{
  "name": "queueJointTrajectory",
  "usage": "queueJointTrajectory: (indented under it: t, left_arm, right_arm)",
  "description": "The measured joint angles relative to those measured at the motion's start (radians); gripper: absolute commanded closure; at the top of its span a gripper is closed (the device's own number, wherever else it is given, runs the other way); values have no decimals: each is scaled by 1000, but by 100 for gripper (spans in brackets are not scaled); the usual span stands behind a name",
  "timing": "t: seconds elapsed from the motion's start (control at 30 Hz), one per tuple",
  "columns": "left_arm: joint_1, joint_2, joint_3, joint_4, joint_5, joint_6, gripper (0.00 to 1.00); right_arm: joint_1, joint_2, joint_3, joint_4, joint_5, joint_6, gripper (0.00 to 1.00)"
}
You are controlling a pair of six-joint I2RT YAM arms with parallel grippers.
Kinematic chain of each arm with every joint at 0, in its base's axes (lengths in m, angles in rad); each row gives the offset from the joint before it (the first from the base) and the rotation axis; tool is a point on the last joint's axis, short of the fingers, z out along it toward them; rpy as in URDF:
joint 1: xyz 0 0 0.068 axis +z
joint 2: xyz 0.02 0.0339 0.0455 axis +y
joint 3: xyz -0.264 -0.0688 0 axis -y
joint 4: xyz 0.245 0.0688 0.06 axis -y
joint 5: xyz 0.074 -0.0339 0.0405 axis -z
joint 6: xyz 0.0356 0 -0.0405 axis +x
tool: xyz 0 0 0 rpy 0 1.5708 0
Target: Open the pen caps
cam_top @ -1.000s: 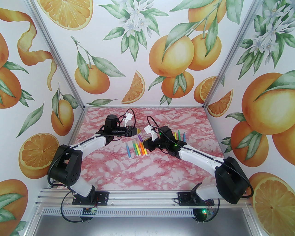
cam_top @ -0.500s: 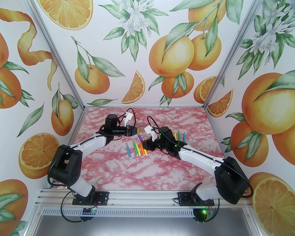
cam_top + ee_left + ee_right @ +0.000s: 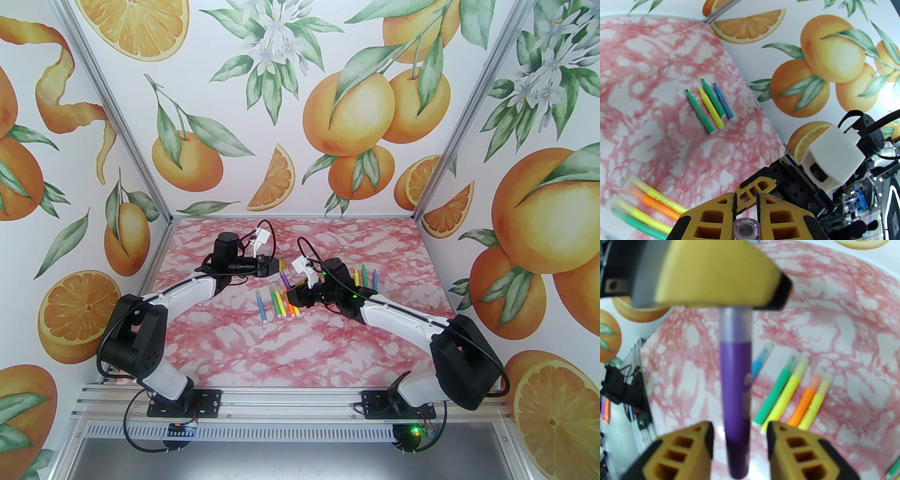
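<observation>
The right end effector (image 3: 740,427) has just let go. A second ago its fingers were clamped shut; now they stand parted to a moderate width, and a strip of worktop (image 3: 300,356) shows on each side of the purple pen (image 3: 735,390) that runs between them. The arm itself has barely shifted.

The left end effector (image 3: 281,266) has not changed. It stays pinched narrow on the pen's translucent cap (image 3: 735,325), whose round end shows between its fingers in the left wrist view.

The cap is still seated against the purple barrel, so this pen is not yet open. With the barrel released, the pen hangs from the left end effector's hold on the cap alone. I take this as a release ahead of a fresh grip, not a finished pull. The barrel needs gripping again before the two ends can be drawn apart.

The barrel passes straight through the right end effector's gap, touching neither finger, with the cap end just beyond the fingertips. The capped pens (image 3: 775,392) lie side by side on the worktop below and just to one side of that gap. The uncapped pens (image 3: 710,107), tips bare, lie well ahead of the left end effector, on the far side of the right arm.
</observation>
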Motion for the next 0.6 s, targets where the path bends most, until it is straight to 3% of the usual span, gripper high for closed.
queueJointTrajectory:
  t: [0.3, 0.4, 0.6]
  left_arm:
    - [0, 0, 1, 0, -3, 0, 100]
    - [2, 1, 4, 0, -11, -4, 100]
    - [12, 5, 5, 15, -21, -55, 100]
  right_arm:
    - [0, 24, 3, 0, -14, 11, 77]
    - [1, 24, 6, 0, -27, 10, 92]
    - [0, 25, 8, 7, -31, 2, 100]
